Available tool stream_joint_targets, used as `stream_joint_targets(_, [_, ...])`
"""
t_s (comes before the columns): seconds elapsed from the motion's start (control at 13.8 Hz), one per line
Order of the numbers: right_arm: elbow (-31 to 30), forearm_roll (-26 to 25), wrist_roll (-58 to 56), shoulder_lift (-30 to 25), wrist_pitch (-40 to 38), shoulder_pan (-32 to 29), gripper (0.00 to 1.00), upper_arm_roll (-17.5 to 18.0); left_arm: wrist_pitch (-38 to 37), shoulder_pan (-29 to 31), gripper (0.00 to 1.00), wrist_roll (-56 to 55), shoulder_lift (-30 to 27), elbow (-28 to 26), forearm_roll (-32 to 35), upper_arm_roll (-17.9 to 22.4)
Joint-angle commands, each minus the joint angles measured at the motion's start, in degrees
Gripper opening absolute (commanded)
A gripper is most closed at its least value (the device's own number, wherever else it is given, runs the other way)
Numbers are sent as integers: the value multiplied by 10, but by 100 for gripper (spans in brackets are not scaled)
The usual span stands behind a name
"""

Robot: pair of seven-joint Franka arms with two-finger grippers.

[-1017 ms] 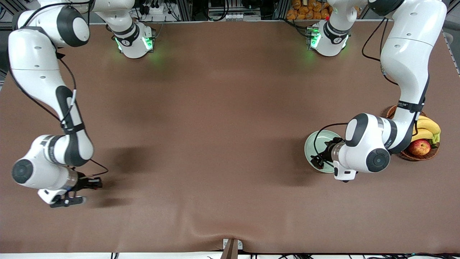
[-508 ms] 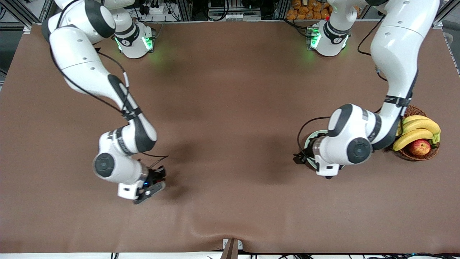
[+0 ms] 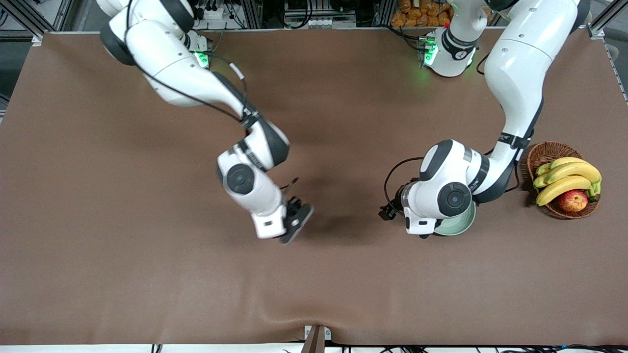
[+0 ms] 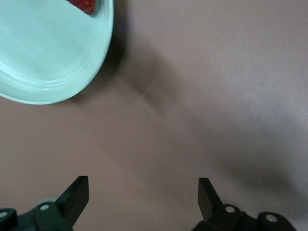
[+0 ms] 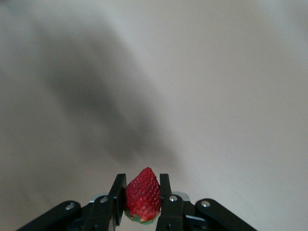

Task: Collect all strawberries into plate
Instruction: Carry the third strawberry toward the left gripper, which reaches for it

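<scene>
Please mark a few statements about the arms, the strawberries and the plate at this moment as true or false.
1. The right hand is shut on a strawberry. True.
2. The left hand is shut on a strawberry. False: its fingers are open, with only bare tablecloth between them.
3. The plate holds a red berry at its edge in the left wrist view. True.
4. The right hand is over the plate. False: in the front view it hangs over bare tablecloth, toward the right arm's end from the plate.
5. The basket holds only strawberries. False: it holds bananas and an apple.
</scene>
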Motion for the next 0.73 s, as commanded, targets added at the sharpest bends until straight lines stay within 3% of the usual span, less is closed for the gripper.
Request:
stream_joint_targets(0.0, [2,-2,-7,14,37,25,0,-7,20,-3,100,-32,0,-1,9,2])
stream_joint_targets(0.44, [5,-2,-3,55,67,63,0,-16,32,-3,100,-39,8,-6,11,2])
stream_joint_targets(0.51, [5,-2,-3,57,70,71,14,-22,37,-4,100,-49,8,-6,11,3])
stream_joint_targets(0.58, [5,-2,-2,56,70,77,91,-31,38,-11,100,-53,11,-6,10,2])
stream_joint_targets(0.65, [0,-2,-2,47,69,79,100,-37,41,-14,100,-54,12,-4,8,3])
